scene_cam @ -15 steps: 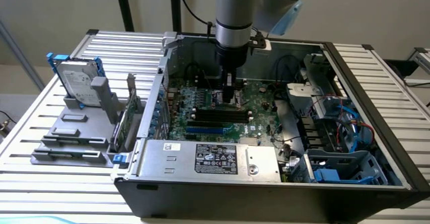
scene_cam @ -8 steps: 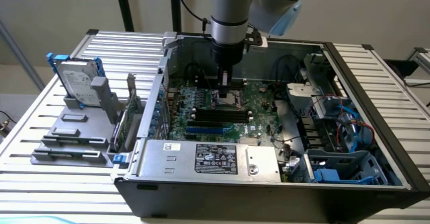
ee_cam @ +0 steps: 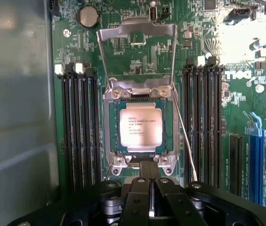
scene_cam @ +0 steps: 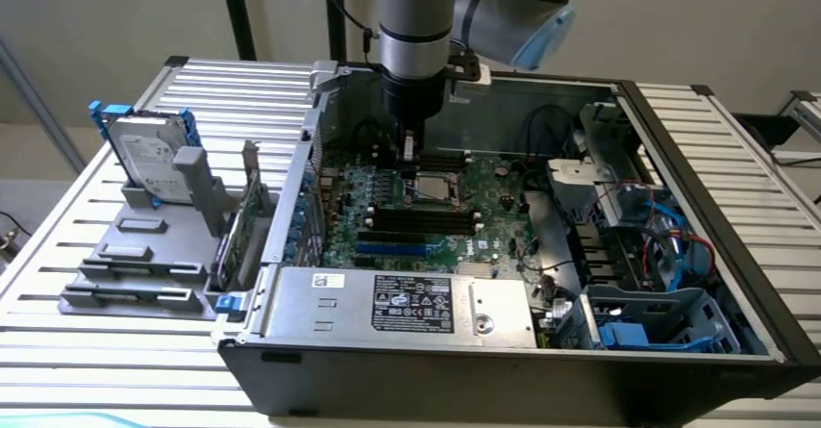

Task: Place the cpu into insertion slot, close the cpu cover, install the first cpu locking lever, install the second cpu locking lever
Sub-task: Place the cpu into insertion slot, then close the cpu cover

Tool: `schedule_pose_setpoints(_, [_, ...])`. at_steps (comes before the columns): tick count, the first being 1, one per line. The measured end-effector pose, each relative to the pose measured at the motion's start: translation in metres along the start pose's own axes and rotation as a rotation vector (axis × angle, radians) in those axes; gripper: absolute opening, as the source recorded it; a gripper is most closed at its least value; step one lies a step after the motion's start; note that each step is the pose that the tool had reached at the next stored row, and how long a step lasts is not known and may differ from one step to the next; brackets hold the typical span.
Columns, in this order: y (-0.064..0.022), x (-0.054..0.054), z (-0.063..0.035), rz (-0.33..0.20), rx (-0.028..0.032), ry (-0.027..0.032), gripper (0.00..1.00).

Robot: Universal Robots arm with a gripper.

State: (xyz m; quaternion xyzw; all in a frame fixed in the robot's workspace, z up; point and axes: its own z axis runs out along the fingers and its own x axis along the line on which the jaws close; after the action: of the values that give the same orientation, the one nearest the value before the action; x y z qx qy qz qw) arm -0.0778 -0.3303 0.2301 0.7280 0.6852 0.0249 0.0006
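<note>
Over the motherboard [scene_cam: 494, 188], jaws pinched shut beside the loaded insertion slot [ee_cam: 113, 136].
In the exterior view the gripper [scene_cam: 408, 163] hangs at eleven o'clock of that slot; the cpu [ee_cam: 140, 126] lies seated there, silvery face up; the cpu cover [ee_cam: 137, 34] stands open opposite the gripper.

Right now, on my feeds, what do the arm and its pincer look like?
The silver-grey tubular arm has pale blue joint caps and a black wrist section. The black pincer is built of angular linkage bars with silvery pivot pins.
</note>
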Motion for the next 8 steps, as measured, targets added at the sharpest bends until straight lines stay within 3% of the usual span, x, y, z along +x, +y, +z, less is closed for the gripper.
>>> schedule_pose_setpoints(8, [0.0, 0.0, 0.0, 0.0, 0.0, 0.0001, 0.11])
